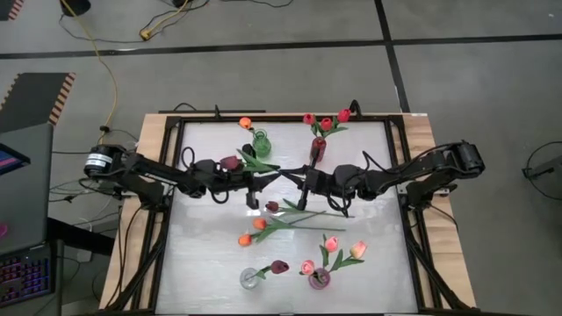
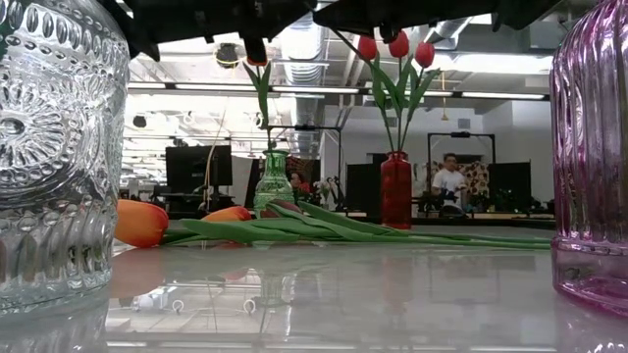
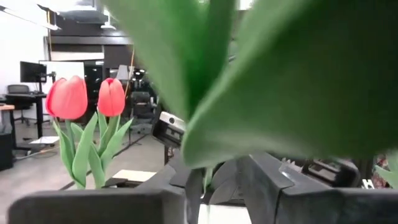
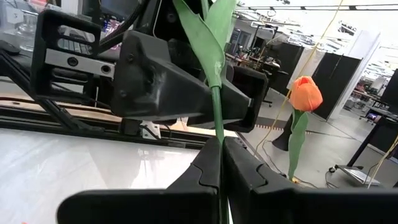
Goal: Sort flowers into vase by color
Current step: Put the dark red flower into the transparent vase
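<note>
Beyond the worktop (image 1: 202, 263) lies an open office-like room with ceiling ducts, monitors and, far back in the low view, a seated person (image 2: 450, 182). On the pale, glossy worktop both arms meet near the middle. The right gripper (image 4: 219, 163) has its jaws pressed together on a green stem; the left gripper (image 1: 255, 180) faces it across that same stem, with leaves filling its wrist view, and I cannot tell whether its jaws are spread or pinching. The held flower's maroon head (image 1: 229, 163) seems to sit over the left arm, so this looks like a hand-over between the two arms. Sorting appears roughly half done: the red vase (image 1: 318, 147) at the back holds three red tulips, the pink vase (image 1: 319, 279) in front holds pink ones, the green vase (image 1: 261, 143) has a single orange tulip (image 1: 245, 123), and the clear vase (image 1: 249, 278) has one maroon bloom. Left to do: the loose flowers (image 1: 279, 219) lying mid-worktop, two orange and one maroon as far as I can see, plus the one in hand.
</note>
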Available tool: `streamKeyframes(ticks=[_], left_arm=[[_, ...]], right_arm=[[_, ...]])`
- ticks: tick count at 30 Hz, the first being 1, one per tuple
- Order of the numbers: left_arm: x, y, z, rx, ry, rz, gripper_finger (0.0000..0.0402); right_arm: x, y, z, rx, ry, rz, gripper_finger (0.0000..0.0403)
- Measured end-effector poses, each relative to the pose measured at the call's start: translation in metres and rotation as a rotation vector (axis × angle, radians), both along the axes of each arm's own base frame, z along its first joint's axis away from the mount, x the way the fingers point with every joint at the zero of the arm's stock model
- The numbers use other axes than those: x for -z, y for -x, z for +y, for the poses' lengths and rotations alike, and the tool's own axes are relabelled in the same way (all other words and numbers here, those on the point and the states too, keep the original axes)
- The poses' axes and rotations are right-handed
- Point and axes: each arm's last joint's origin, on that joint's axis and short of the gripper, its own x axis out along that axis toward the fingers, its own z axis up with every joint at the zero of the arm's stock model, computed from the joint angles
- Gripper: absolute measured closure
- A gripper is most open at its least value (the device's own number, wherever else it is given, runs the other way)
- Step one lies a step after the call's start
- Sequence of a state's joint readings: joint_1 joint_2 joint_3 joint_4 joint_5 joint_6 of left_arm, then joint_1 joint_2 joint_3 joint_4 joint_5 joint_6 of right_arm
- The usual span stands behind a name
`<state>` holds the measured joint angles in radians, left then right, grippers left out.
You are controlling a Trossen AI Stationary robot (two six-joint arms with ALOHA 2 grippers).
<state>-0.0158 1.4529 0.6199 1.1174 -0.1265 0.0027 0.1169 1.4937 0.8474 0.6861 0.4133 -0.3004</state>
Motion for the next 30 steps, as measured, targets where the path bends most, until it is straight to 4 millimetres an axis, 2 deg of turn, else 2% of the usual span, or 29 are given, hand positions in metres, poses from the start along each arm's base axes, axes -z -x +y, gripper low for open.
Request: streamKeyframes(ticks=[6,11,21,30], left_arm=[[0.0006,-0.0003,0.0005,-0.022,-0.004,0.004,0.0363],[0.0005,-0.0002,0.0003,-0.023,-0.014,0.004,0.0382],[-0.0029,0.0012,0.0046,-0.097,0.033,-0.036,0.0383],[-0.0084,0.003,0.0041,-0.026,0.039,-0.101,0.0382]], right_arm=[[-0.0001,0.0001,0.0006,-0.001,0.027,0.007,0.0369],[-0.0003,0.0003,0.0031,-0.007,0.045,0.011,0.037],[-0.0049,0.0007,0.002,0.011,0.04,-0.037,0.0372],[-0.0083,0.0012,0.0007,0.014,0.036,-0.072,0.0372]])
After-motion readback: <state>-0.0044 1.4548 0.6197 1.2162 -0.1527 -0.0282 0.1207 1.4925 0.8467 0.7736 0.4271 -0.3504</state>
